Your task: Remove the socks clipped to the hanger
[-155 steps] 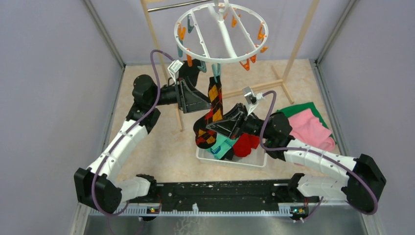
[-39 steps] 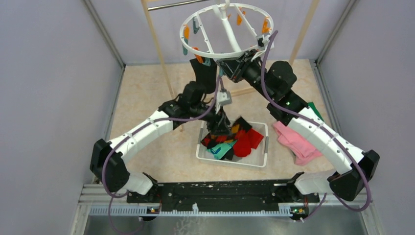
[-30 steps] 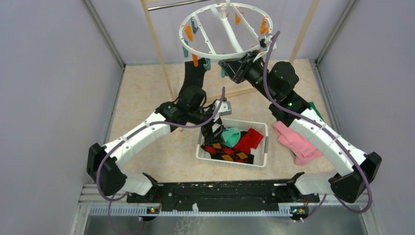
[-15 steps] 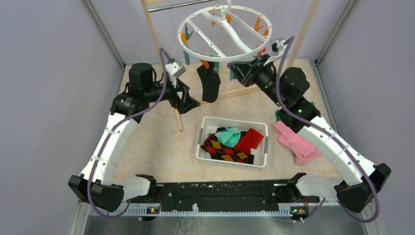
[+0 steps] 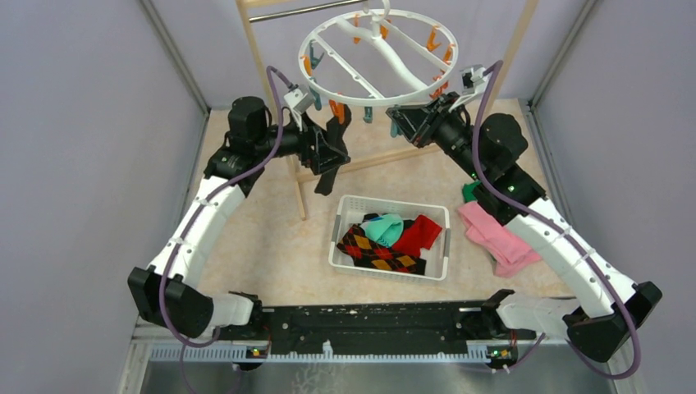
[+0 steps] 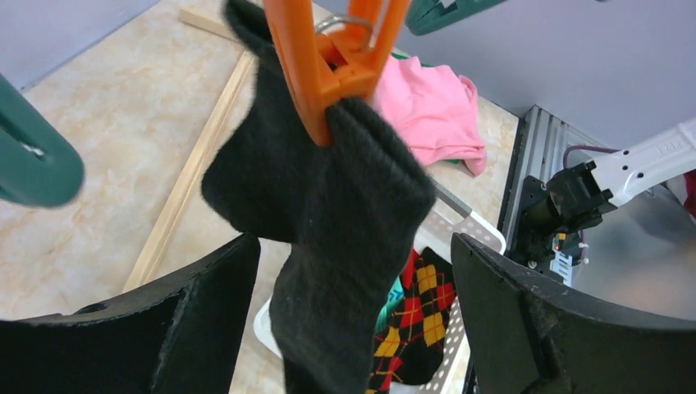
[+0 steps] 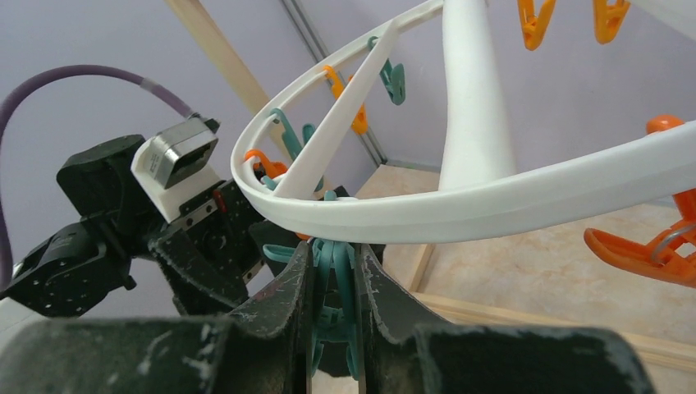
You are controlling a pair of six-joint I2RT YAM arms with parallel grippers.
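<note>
The white ring hanger (image 5: 373,49) hangs from the wooden rack. One black sock (image 6: 345,213) dangles from an orange clip (image 6: 320,66) on its near left rim. My left gripper (image 6: 353,320) is open, its fingers (image 6: 164,328) standing on either side of the sock's lower half without pressing it; in the top view the left gripper (image 5: 332,152) sits under the ring's left side. My right gripper (image 7: 332,304) is shut on a teal clip (image 7: 332,283) below the hanger's rim (image 7: 492,205). The argyle sock (image 5: 377,250), teal sock (image 5: 386,226) and red sock (image 5: 418,234) lie in the white basket (image 5: 447,238).
The rack's wooden posts (image 5: 271,107) and a floor bar (image 5: 394,156) stand behind and beside the grippers. Folded pink cloth (image 5: 492,234) over green lies right of the basket. More orange and teal clips (image 5: 435,37) dangle empty around the ring. Grey walls close in both sides.
My left gripper rose from the basket, where the argyle sock now lies, swung left, then came in around the black sock. The right gripper rose and shut on its teal clip; the hanger turned slightly.
</note>
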